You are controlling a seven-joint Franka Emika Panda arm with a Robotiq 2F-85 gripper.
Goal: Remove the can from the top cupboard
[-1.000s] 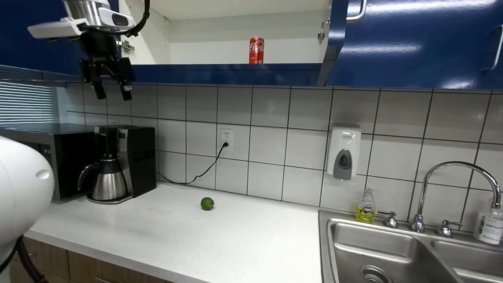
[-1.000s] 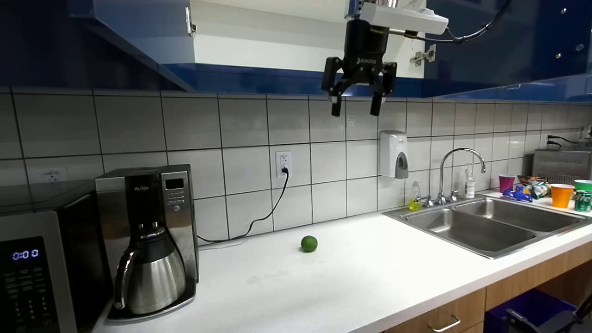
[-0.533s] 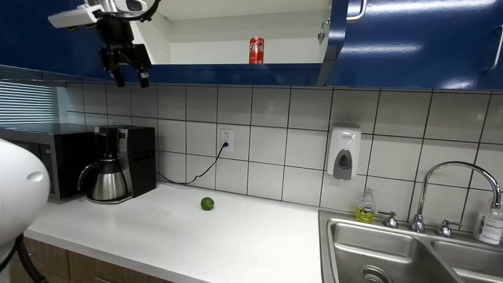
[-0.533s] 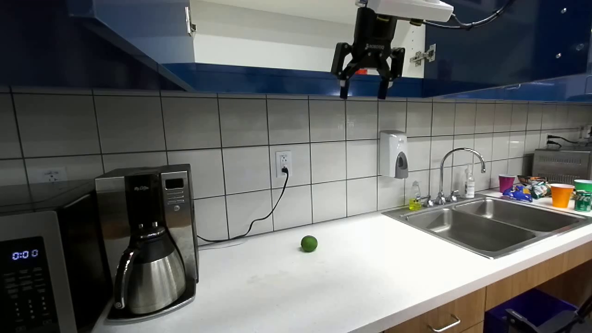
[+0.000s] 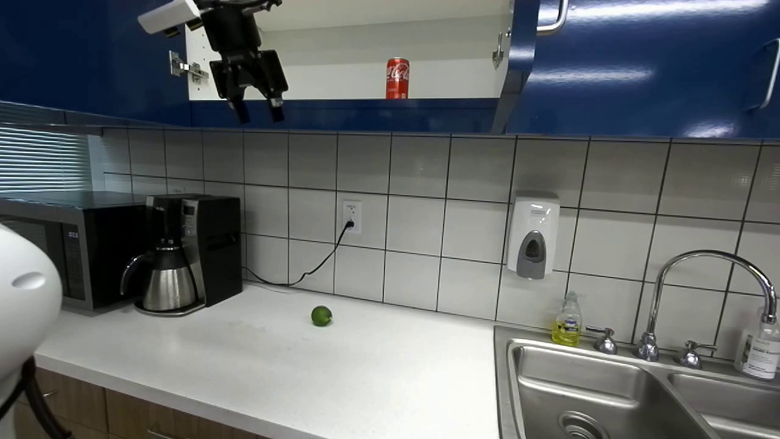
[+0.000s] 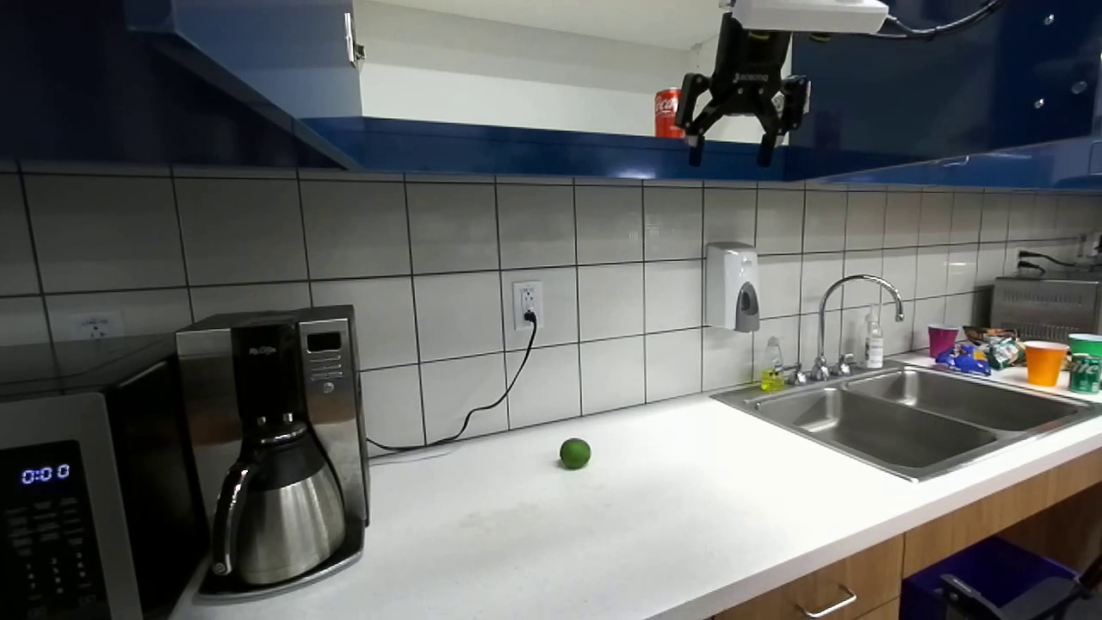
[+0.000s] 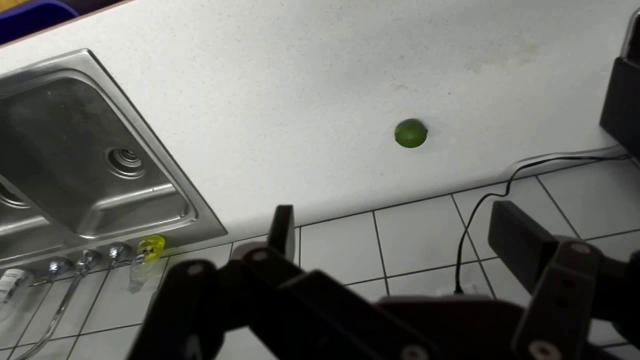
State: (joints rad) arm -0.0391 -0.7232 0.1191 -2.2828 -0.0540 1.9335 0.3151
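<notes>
Spread jaws have risen; the can [image 5: 397, 79] stands beyond them in the cupboard [image 5: 341, 58].

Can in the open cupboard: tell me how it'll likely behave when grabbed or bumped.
The can stands upright and is taller than wide, so a bump near its top would probably tip it. Its side looks smooth and round, so it may slip in a loose grip and could roll once toppled. Whether it is full does not show.

One red can [image 5: 397, 79] in the top cupboard [image 5: 353, 114], one green can [image 6: 1085, 375] at right, three cups [image 6: 1044, 363], two bottles [image 5: 567, 328], two basins [image 6: 895, 430], one lime [image 6: 575, 454], one coffee maker [image 5: 201, 250], one microwave [image 5: 108, 253], one gripper [image 6: 730, 155].
</notes>
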